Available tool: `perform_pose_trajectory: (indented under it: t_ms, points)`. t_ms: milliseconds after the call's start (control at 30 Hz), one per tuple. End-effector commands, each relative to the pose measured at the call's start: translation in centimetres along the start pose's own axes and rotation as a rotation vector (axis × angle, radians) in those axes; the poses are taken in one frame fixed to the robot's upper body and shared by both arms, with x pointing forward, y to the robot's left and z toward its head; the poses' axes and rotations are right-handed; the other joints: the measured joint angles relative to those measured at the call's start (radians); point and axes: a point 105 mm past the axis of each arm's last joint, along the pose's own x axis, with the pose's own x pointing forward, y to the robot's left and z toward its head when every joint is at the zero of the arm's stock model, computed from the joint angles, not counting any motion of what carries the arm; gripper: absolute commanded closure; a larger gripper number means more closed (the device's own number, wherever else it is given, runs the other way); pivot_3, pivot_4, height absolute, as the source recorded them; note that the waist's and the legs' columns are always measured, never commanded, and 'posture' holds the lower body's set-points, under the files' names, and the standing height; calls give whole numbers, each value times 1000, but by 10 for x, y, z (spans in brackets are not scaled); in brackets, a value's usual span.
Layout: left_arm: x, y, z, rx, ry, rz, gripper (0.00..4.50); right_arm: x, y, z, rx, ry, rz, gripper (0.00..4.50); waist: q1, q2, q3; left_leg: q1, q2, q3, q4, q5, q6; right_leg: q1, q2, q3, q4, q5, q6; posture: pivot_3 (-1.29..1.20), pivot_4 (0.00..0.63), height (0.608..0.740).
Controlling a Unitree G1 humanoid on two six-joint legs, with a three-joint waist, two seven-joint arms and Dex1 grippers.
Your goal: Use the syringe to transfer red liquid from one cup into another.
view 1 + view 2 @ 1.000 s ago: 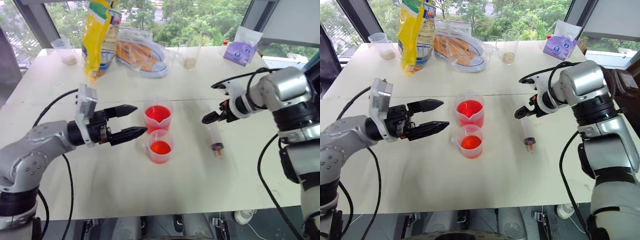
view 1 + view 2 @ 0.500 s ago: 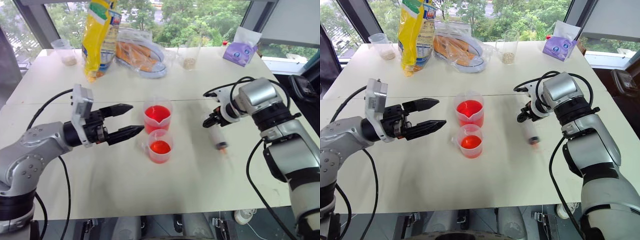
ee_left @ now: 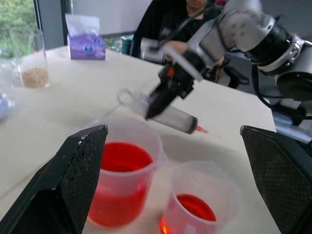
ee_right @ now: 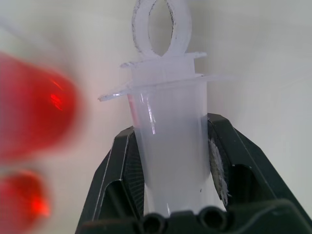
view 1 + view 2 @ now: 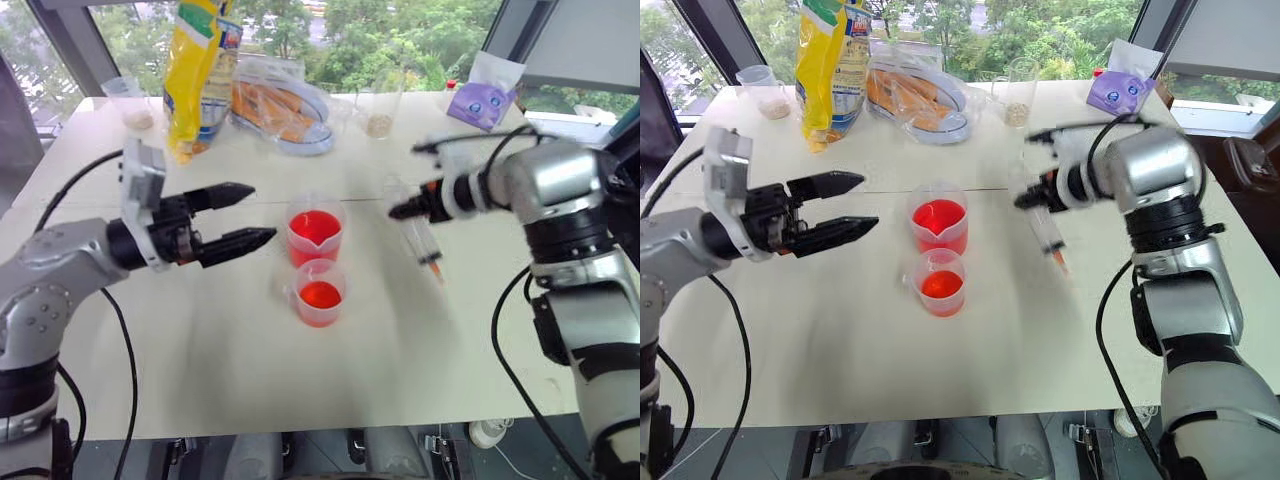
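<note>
My right gripper (image 5: 402, 210) is shut on the upper barrel of the clear syringe (image 5: 422, 243). The syringe hangs above the table, tilted, with its orange-red tip (image 5: 437, 269) pointing down, to the right of the cups. In the right wrist view both black fingers (image 4: 124, 165) clamp the syringe (image 4: 168, 141) just under its flange and ring. The taller cup (image 5: 315, 233) of red liquid stands mid-table, and the shorter cup (image 5: 320, 292) of orange-red liquid stands just in front of it. My left gripper (image 5: 262, 212) hovers open, level, left of the cups and holds nothing.
Along the far edge of the table stand a yellow bag (image 5: 195, 70), a clear food package (image 5: 285, 115), a glass of grains (image 5: 378, 108), a small cup (image 5: 130, 102) and a purple tissue pack (image 5: 482, 104). A person (image 3: 195, 7) sits beyond the table.
My right gripper closed on the syringe, lifted it off the table and carried it toward the cups. The left gripper rose slightly and stayed open.
</note>
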Motion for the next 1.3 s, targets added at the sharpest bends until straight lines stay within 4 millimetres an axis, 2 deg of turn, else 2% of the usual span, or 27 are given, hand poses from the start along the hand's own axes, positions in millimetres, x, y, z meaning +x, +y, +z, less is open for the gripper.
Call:
perform_pose_trajectory:
  t_ms: [33,133,233,333,533,733,1033,1300]
  points:
    - [-2,2,15,43,-16,-15,0,-32,35,61,-99,-375,157,3080,0,0,0,0,0,0,0,0,0,0,0,0,0,0,0,0,150,740]
    - [-1,6,22,52,-21,-27,0,-51,72,84,-154,-643,335,3080,-1,0,0,0,0,0,0,0,0,0,0,0,0,0,0,0,150,740]
    - [1,9,28,58,-23,-39,0,-58,99,85,-140,-803,485,3080,-1,0,0,0,0,0,-1,0,0,0,0,0,0,0,0,0,150,740]
    - [2,10,34,58,-29,-49,0,-51,111,82,-143,-894,529,3080,1,0,0,0,0,0,0,0,0,1,0,0,1,0,0,0,150,740]
    - [5,9,40,61,-22,-69,0,-13,115,47,-182,-942,506,3080,-2,-1,0,1,-1,-1,0,0,0,2,-1,0,0,0,0,0,150,740]
    - [11,8,42,71,-19,-89,0,13,116,18,-216,-937,468,3080,-4,0,0,1,0,-1,0,1,-1,1,0,0,1,0,0,0,150,740]
    - [30,17,45,98,-37,-101,0,35,118,-10,-295,-886,433,3080,-1,0,0,2,0,-1,0,1,-2,2,0,0,2,0,0,0,150,740]
    - [46,24,51,106,-57,-121,0,39,119,-15,-319,-867,431,3080,-1,0,0,2,0,-1,0,1,-2,2,0,0,2,0,0,0,150,740]
